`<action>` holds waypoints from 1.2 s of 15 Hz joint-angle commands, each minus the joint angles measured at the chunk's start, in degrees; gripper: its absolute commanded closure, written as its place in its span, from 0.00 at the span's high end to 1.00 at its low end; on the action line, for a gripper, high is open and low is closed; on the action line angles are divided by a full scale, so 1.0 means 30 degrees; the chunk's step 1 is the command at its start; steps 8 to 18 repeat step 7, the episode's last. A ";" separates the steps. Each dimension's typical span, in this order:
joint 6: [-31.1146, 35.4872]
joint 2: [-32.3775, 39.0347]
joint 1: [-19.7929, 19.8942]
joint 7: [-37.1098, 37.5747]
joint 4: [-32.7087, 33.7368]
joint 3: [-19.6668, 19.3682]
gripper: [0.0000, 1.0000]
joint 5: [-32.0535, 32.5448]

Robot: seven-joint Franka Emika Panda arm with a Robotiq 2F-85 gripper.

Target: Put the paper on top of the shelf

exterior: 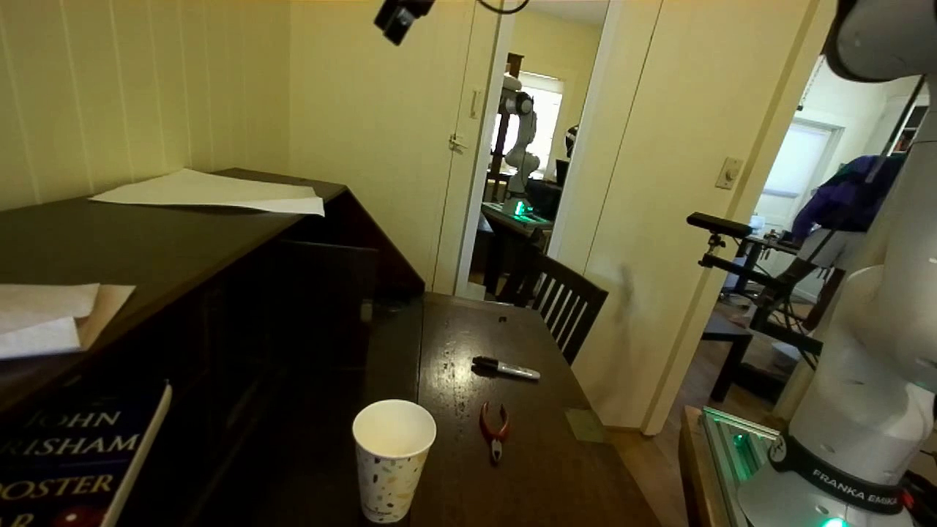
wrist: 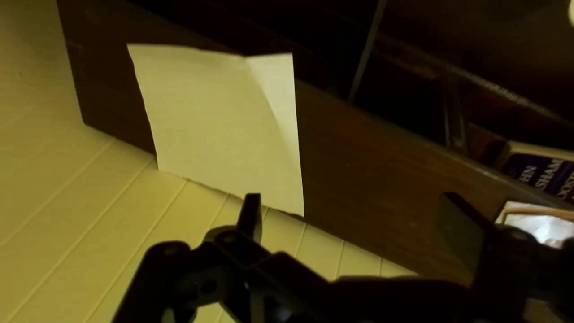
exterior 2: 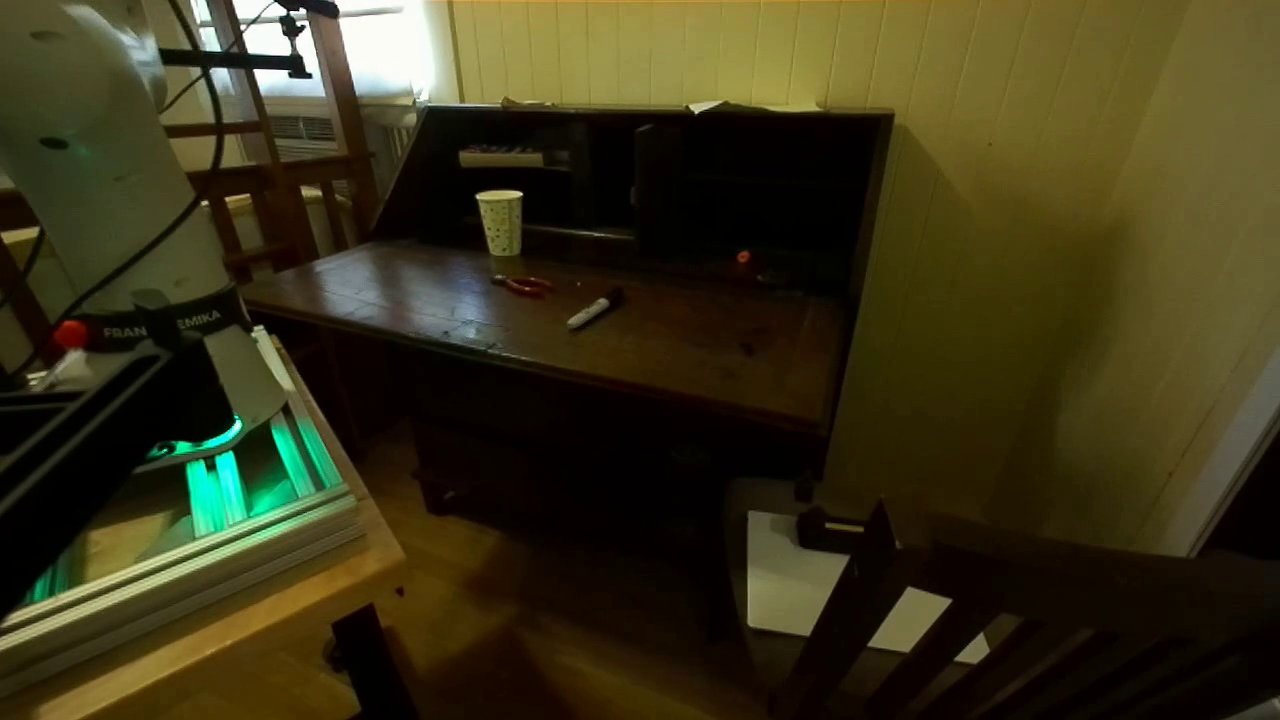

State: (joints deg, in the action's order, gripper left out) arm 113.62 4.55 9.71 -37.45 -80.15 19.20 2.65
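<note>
The white paper [wrist: 215, 121] lies flat on top of the dark brown shelf [wrist: 367, 179], near one end. It also shows on the shelf top in both exterior views [exterior: 212, 192] [exterior 2: 770, 108]. One corner bends over the shelf's front edge. My gripper [wrist: 352, 199] is open and empty, above the shelf top. One finger appears over the paper's rear corner, the other over bare wood; I see no contact. A dark part of the gripper shows at the top edge in an exterior view [exterior: 401, 20]. The shelf [exterior: 161, 241] has a broad flat top against the wall.
A thicker white paper stack [exterior: 44, 315] lies on the shelf's other end. A paper cup [exterior: 392, 457], red pliers [exterior: 495, 432] and a marker [exterior: 506, 368] are on the lower dark table [exterior: 454, 337]. A book [exterior: 73, 461] stands inside the shelf. A chair [exterior 2: 880, 580] holds another white sheet [exterior 2: 785, 580].
</note>
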 commanded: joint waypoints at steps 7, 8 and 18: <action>-0.4571 -0.3279 -0.2259 -0.0104 -0.1272 -0.3509 1.00 0.0350; -0.4571 -0.3279 -0.2259 -0.0104 -0.1272 -0.3509 1.00 0.0350; -0.4571 -0.3279 -0.2259 -0.0104 -0.1272 -0.3509 1.00 0.0350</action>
